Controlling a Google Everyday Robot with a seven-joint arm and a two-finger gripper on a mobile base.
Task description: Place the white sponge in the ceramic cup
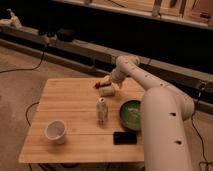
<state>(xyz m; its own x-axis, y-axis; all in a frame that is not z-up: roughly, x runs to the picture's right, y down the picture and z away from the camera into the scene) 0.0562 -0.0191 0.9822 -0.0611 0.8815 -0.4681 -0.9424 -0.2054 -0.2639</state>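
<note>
We list first the wooden bench (70,100), a pale slatted top that carries every item below. Next comes the white arm (160,115). It rises thick at the bench's right front edge, bends over the far right corner and reaches back down towards the far middle of the top. The green bowl (131,114) is round and shallow and sits on the right side of the bench, close against the arm's lower segment. In front of the bowl, near the front edge, a black flat object (125,137) lies flat. The ceramic cup (55,132), plain white and upright with its mouth up, stands on the front left part of the bench, well apart from everything else. The bottle (102,110), small, pale and patterned, stands upright near the middle, left of the bowl. The end effector (103,86) is low over the far middle of the bench, beyond the bottle, with a red patch showing on its left side. We cannot tell whether it is wide, narrow or gripping. Last, the white sponge (106,92) is a small pale block directly at the end effector, far across the bench from the cup. We cannot tell whether the sponge rests on the wood or is held.
</note>
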